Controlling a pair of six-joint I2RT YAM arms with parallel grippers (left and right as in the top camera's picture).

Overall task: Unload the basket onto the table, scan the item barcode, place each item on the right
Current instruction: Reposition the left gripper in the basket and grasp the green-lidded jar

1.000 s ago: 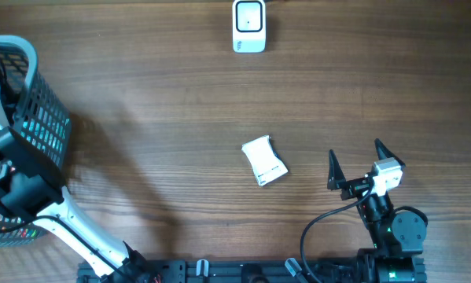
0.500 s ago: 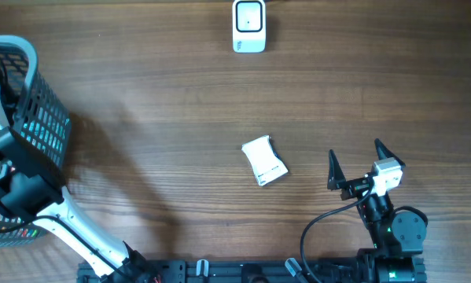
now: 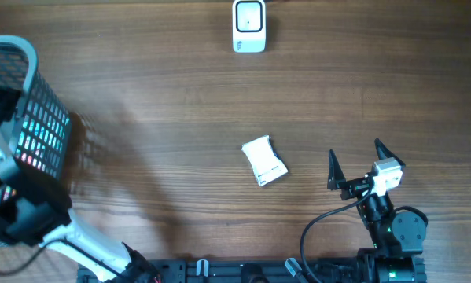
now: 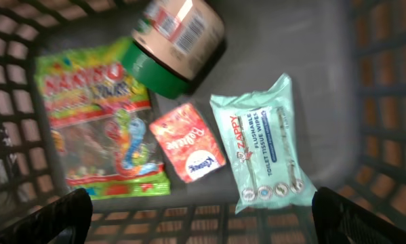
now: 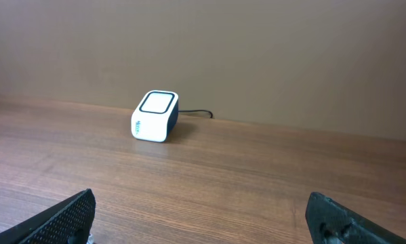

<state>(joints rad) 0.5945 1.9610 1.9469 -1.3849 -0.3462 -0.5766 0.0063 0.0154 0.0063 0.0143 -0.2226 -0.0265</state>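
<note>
My left fingers point(image 4: 60, 220) are spread wide and empty above the black mesh basket point(image 4: 386, 102). In it lie a mint-green wipes pack point(image 4: 264, 146), a red tissue packet point(image 4: 189, 142) and a green gummy bag point(image 4: 101, 129), walled in closely. My right fingers point(image 5: 67, 217), also spread and empty, face open worktop point(image 5: 223, 196) before the white box scanner point(image 5: 155, 116). Since a second ago my left arm point(image 3: 23, 208) has risen.

The right arm point(image 3: 394, 229) is black with rounded joint housings, and a thin black cable point(image 3: 305, 240) curves out from it. A white block point(image 3: 386, 173) sits behind the right gripper point(image 3: 354, 149), whose black fingers point(image 3: 332, 171) taper to points. The left arm point(image 3: 86, 242) is a smooth white link with a boxy black wrist point(image 3: 27, 206). The left gripper point(image 4: 213, 220) has matte black fingertips.
</note>
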